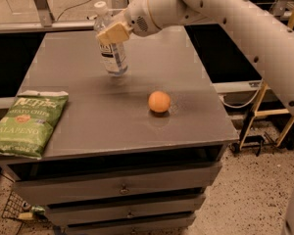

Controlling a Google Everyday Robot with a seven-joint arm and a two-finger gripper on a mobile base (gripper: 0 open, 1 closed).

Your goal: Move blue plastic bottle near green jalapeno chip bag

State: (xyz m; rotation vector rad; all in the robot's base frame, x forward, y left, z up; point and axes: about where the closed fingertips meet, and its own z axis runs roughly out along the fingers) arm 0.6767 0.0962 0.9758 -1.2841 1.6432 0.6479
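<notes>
Illumination is dim, warm and diffuse, from above: the grey surface shows a pale sheen across its middle, and the orange casts only a small soft shadow and a faint reflection at its base. The pincer, clamped on the blue plastic bottle over the far left of the surface, is brightly lit, with a faint shadow under the bottle. The recesses on either side of the surface are near black.

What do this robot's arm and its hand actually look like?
The arm is a thick, smooth white tube with small dark dots along it. A tan ring and a dotted grille mark its wrist. The gripper, up against the bottle at the table's back, has flat cream fingers.
</notes>
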